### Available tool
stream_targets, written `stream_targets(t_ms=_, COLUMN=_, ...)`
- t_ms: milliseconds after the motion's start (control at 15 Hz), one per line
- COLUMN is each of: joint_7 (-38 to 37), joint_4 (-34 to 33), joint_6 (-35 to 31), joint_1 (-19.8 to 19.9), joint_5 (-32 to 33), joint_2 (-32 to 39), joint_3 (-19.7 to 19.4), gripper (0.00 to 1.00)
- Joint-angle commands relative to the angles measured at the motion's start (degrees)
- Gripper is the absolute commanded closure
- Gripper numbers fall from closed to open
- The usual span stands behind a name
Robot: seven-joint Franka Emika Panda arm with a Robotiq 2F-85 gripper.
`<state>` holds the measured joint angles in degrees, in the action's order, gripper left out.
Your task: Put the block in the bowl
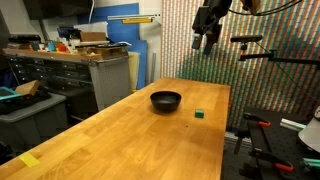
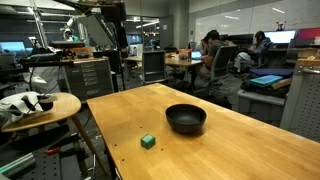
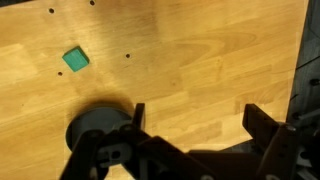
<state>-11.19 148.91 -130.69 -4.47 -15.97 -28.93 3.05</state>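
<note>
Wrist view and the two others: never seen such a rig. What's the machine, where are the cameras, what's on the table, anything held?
It is one robot arm with two jaws at its tip. Two pictures come from cameras outside the robot; the third camera sits on the wrist, looking down past the jaws. On the wooden table lie a green block and a black bowl, apart. The arm hangs high above. The jaws stand open, nothing between them: nothing is held.
</note>
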Motion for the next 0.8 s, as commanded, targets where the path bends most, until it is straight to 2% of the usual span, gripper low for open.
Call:
stream_targets(t_ms=0, joint_7=0.07, joint_4=-0.11, joint_6=0.20, joint_1=0.23, joint_5=-0.08, joint_2=-0.02, joint_3=0.19, gripper=0.00)
stream_targets(t_ms=333, joint_7=5.48, joint_4=0.99, joint_6=2.57, joint_1=-0.30, joint_5=1.84, joint_2=1.24, joint_3=-0.31, gripper=0.00)
stream_targets(t_ms=733, joint_7=14.43, joint_4=4.64, joint_6=0.46, joint_1=-0.22, joint_5=9.43, joint_2=4.65, joint_3=-0.10, gripper=0.00)
